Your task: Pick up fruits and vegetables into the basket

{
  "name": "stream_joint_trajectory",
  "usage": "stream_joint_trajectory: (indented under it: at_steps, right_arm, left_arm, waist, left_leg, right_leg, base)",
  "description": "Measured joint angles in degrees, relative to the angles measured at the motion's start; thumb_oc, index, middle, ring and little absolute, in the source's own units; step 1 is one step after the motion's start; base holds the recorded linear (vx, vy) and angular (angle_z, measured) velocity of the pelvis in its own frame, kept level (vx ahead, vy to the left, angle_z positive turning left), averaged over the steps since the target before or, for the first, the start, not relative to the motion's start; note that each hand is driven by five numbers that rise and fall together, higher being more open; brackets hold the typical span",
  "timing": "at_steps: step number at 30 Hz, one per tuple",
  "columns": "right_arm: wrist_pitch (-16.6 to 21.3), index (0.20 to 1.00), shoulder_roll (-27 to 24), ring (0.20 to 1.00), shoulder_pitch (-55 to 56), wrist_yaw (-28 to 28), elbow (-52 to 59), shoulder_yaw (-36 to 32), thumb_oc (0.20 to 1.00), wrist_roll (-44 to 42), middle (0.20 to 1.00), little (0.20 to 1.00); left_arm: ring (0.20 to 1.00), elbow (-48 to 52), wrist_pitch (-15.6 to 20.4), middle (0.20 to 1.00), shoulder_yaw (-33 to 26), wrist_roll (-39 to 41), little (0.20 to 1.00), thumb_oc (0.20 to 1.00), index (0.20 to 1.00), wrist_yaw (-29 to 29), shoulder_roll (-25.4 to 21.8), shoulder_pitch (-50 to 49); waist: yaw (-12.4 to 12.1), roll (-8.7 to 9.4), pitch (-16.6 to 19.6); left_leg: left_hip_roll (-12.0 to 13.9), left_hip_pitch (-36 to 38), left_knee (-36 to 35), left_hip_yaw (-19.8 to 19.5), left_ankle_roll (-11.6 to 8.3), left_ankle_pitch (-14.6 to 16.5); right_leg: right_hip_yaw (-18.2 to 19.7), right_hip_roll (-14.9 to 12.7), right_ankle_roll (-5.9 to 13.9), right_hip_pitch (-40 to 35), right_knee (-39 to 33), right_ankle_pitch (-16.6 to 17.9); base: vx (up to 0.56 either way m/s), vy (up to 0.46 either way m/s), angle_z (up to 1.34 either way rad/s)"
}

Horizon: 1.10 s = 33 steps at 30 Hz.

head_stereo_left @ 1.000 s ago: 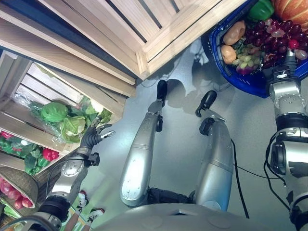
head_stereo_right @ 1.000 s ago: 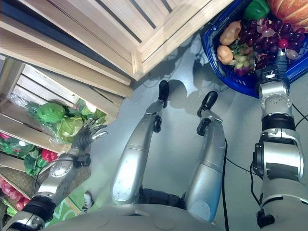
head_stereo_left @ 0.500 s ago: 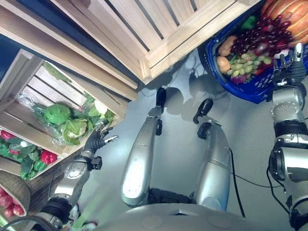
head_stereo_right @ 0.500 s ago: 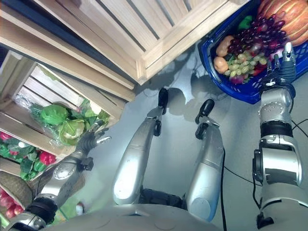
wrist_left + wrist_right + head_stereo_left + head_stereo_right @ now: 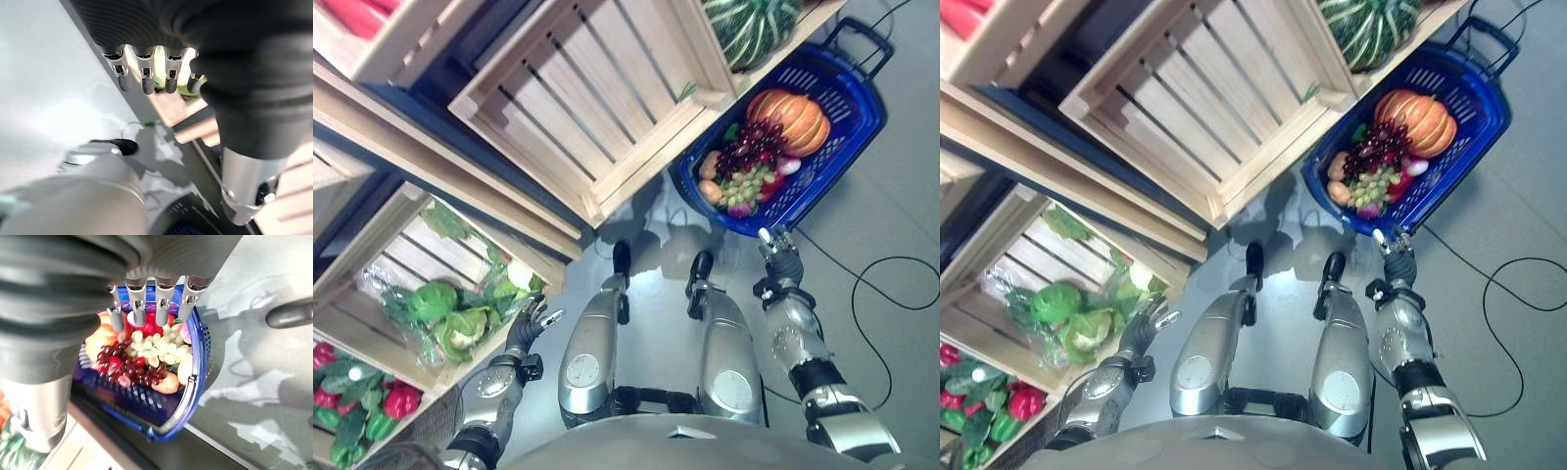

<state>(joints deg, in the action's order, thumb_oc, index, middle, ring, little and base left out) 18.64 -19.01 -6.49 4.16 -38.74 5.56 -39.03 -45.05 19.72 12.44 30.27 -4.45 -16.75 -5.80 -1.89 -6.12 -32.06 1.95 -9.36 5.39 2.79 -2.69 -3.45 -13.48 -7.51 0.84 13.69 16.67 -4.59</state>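
Ribbed orange pumpkin [image 5: 788,118] in perforated blue plastic basket [image 5: 847,127], slatted wooden crates [image 5: 597,108], both hands [image 5: 530,325] [image 5: 781,262] open-fingered, empty.

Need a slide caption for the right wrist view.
Open right hand hovers above the blue basket of grapes on the floor.

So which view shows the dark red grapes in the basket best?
The right wrist view: the dark red grapes sit close up beside green grapes in the blue basket. Both eye views show them small, next to the pumpkin.
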Motion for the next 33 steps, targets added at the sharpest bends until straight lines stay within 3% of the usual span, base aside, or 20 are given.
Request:
stream_joint_trajectory:
  at_steps: [2,3,8,10,13,17,26,33]
  right_arm:
    - [-0.02,1.0,-0.03,1.0,1.5,-2.25,-0.75,0.51,1.0,3.87,1.0,1.0]
    - [-0.35,1.0,0.18,1.0,2.53,-4.66,-2.13,1.3,1.0,5.43,1.0,1.0]
    - [-6.56,1.0,2.8,1.0,2.9,-15.72,-16.76,5.41,1.0,13.19,1.0,1.0]
    - [-8.76,1.0,4.48,1.0,3.85,-18.38,-21.71,6.8,1.0,16.75,1.0,1.0]
    - [-11.69,1.0,5.99,1.0,4.29,-20.14,-24.98,6.77,1.0,17.81,1.0,1.0]
    - [-14.59,1.0,7.1,1.0,4.36,-20.75,-27.8,6.66,1.0,18.47,1.0,1.0]
    - [-23.51,1.0,7.05,1.0,4.1,-19.72,-30.76,4.35,1.0,19.8,1.0,1.0]
    - [-24.39,1.0,6.16,1.0,4.15,-23.1,-30.81,4.19,1.0,19.43,1.0,1.0]
  left_arm:
    - [1.0,-1.66,0.84,1.0,-0.76,-0.55,1.0,1.0,1.0,-0.66,0.68,0.08]
    - [1.0,-3.22,1.29,1.0,-1.16,-0.7,1.0,1.0,1.0,-1.1,1.03,0.11]
    - [1.0,-11.4,1.87,1.0,-2.31,-1.12,1.0,1.0,1.0,-3.21,1.79,0.35]
    - [1.0,-14.5,1.69,1.0,-2.3,-1.8,1.0,1.0,1.0,-4.1,2.16,0.34]
    - [1.0,-16.21,1.47,1.0,-2.32,-2.98,1.0,1.0,1.0,-4.88,2.18,0.29]
    - [1.0,-18.7,-0.93,1.0,-2.26,-3.21,1.0,1.0,1.0,-8.01,2.23,1.28]
    - [1.0,-19.52,-6.28,1.0,-0.88,-3.44,1.0,1.0,1.0,-14.91,2.65,4.08]
    - [1.0,-21.71,-10.52,1.0,-0.88,-5.67,1.0,1.0,1.0,-19.29,2.73,4.58]
  waist:
    - [0.79,1.01,1.32]
    - [0.84,1.85,3.83]
    - [0.51,5.56,12.58]
    - [-0.43,6.91,16.37]
    - [-1.02,7.75,18.69]
    - [-0.94,7.94,21.46]
    - [0.0,7.05,23.62]
    - [0.83,6.49,24.46]
  left_leg:
    - [0.19,3.79,-2.49,0.33,-0.03,-0.25]
    - [0.37,4.48,-3.45,0.52,-0.07,-0.33]
    - [1.15,10.54,-7.16,0.6,-0.3,-0.49]
    - [1.16,12.24,-8.4,0.56,-0.41,-0.39]
    - [1.02,14.38,-9.62,0.52,-0.38,-0.38]
    - [0.9,15.71,-10.16,1.05,-0.26,-0.28]
    - [0.88,19.61,-10.5,2.38,0.0,0.21]
    - [0.88,21.54,-10.5,2.79,-0.03,0.2]
  right_leg:
    - [-0.02,0.53,0.64,-3.57,-2.59,0.16]
    - [0.02,0.86,0.7,-4.31,-3.74,0.46]
    - [-1.65,2.46,0.68,-12.11,-10.38,1.74]
    - [-1.93,2.85,1.02,-14.35,-12.75,1.97]
    - [-1.9,3.16,1.39,-17.04,-15.02,2.62]
    - [-1.35,3.22,1.53,-18.28,-15.93,2.91]
    - [0.02,3.23,1.55,-21.57,-16.64,3.52]
    - [0.26,3.25,1.5,-23.18,-16.62,3.59]
  base:
    - [0.1,0.035,-0.07]
    - [0.07,0.013,-0.08]
    - [0.09,0.003,0.09]
    - [0.06,0.029,0.07]
    - [0.03,0.046,0.02]
    - [-0.01,0.057,-0.04]
    - [-0.01,0.074,-0.08]
    - [0.0,0.007,-0.03]
